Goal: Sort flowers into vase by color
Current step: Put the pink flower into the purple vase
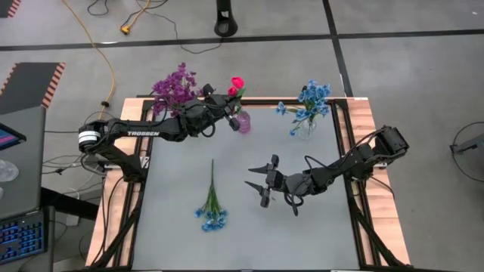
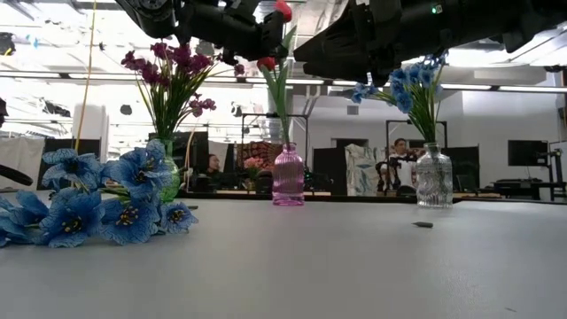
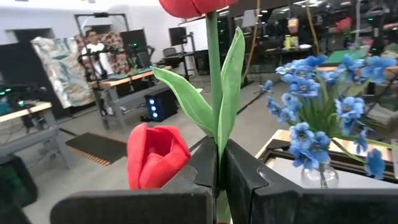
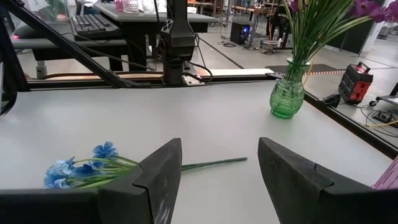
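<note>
Flowers are sitting mostly sorted: purple sprigs (image 1: pixel 175 85) in the green vase (image 4: pixel 286 94) at the tabletop's (image 1: pixel 181 234) far left, blue sprigs (image 1: pixel 308 102) in the clear vase (image 2: pixel 434 177) at far right, and one blue sprig (image 1: pixel 212 210) lying loose on the tabletop near the front. The left gripper (image 3: pixel 219 177) is hovering over the pink vase (image 2: pixel 288 175), its fingers clamped together on the stem of a red tulip sprig (image 3: pixel 214 81), so the step in hand looks like lowering that stem into the pink vase. The stem tip is already in the narrow neck, so next the fingers are letting go. The right gripper (image 1: pixel 264 181) is waiting mid-tabletop with fingers partly open and holding nothing, facing the loose blue sprig, which probably belongs in the clear vase.

The left wrist view is showing the pinch on the stem and a second red bud (image 3: pixel 157 155) beside the fingers, which the high view is hardly showing. The low view is giving the vase heights, while only the high view is laying out where everything stands.
</note>
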